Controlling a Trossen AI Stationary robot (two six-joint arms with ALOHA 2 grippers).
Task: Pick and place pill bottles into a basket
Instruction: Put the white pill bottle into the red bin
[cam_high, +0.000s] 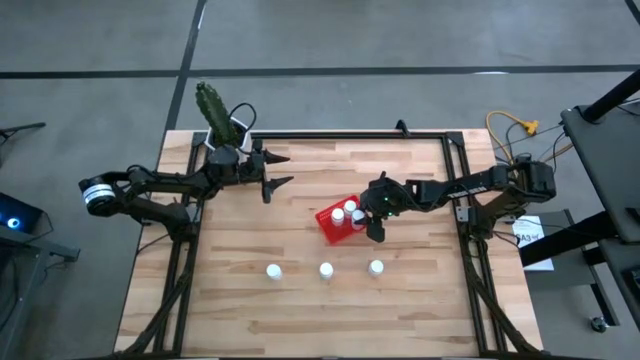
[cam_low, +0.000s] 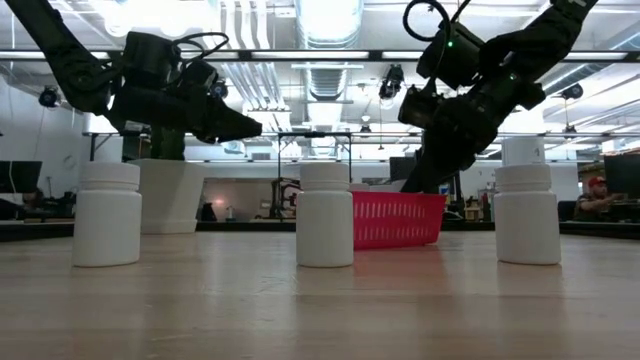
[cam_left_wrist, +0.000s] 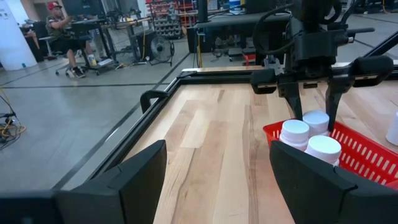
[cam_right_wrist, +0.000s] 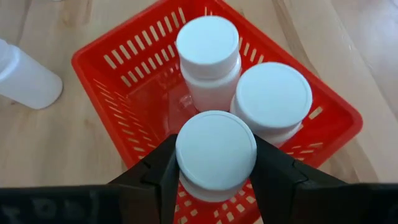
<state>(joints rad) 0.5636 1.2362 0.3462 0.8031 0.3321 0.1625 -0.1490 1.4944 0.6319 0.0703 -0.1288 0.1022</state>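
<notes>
Red plastic, slotted walls: the basket (cam_high: 336, 224) sits right of centre in the high view, on a pale wood-plank table (cam_high: 300, 300). We count three white bottles in it. In the right wrist view two stand free against each other, one (cam_right_wrist: 209, 56) upper centre, one (cam_right_wrist: 272, 99) to its right, and a third bottle (cam_right_wrist: 216, 152) is pinched at the cap between the right gripper's (cam_right_wrist: 214, 171) dark fingers, low inside the basket.

Step in hand, as we judge it: placing the third bottle. The right gripper is clamped on it, and we cannot tell whether its base rests on the basket floor. Next move calls for letting go without knocking the two neighbours, which stand just beside it, then lifting straight up clear of the rim.

Three more bottles stand upright in a row along the lower middle of the high view: left (cam_high: 273, 271), middle (cam_high: 326, 270), right (cam_high: 376, 267), well apart from each other and from the basket.

The left gripper (cam_high: 283, 170) hangs over the upper left of the table, fingers apart, nothing between them.

Materials: bottles are smooth, matte white cylinders with flat round caps slightly wider than the neck; likely light and easy to tip. Basket is square, thin-walled, glossy, probably prone to sliding if nudged. A green cactus-like plant (cam_high: 213, 108) in a pot sits at the table's upper left corner.
</notes>
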